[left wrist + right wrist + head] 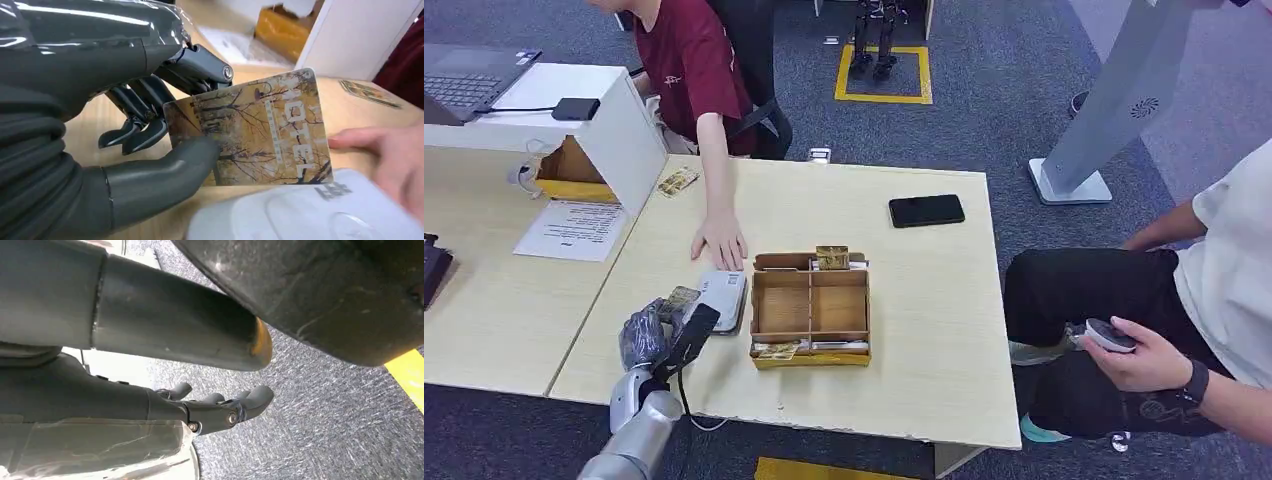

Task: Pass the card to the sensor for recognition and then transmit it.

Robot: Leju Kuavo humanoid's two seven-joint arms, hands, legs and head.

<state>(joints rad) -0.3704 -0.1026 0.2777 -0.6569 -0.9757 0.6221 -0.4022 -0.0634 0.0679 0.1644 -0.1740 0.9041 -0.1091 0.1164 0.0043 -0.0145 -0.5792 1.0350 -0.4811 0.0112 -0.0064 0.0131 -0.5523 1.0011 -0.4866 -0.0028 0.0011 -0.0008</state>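
- While the left hand (656,330) hovers low over the wooden table (924,330), it pinches the card (255,132) between its thick thumb and darker fingers (135,132), the card sitting just left of the white sensor (724,297) and touching or nearly touching its left side, toward the far-left corner.
- From the left wrist view, the thumb presses on the card's printed face near one short edge, the fingers curl behind it, and the rest of the card juts out past the hand, above the sensor's pale rounded top.
- That card stands on one long edge, tilted a little, its long axis running away from the hand toward the sensor; its face shows bare trees on a golden ground with the word "HOTEL".
- The silver left arm comes up from the table's near edge, left of the sensor, with the hand angled forward and to the right.
- Just behind the sensor, a person's hand (720,243) rests flat on the table, fingertips close to the sensor's far edge.
- Right of the sensor and touching it or nearly so stands a cardboard tray (810,310) with compartments, holding more cards at its far and near ends.
- Farther right of the sensor, a black phone (926,210) lies flat.
- The right hand (220,407) hangs over grey carpet, fingers loosely bent and apart, holding nothing.
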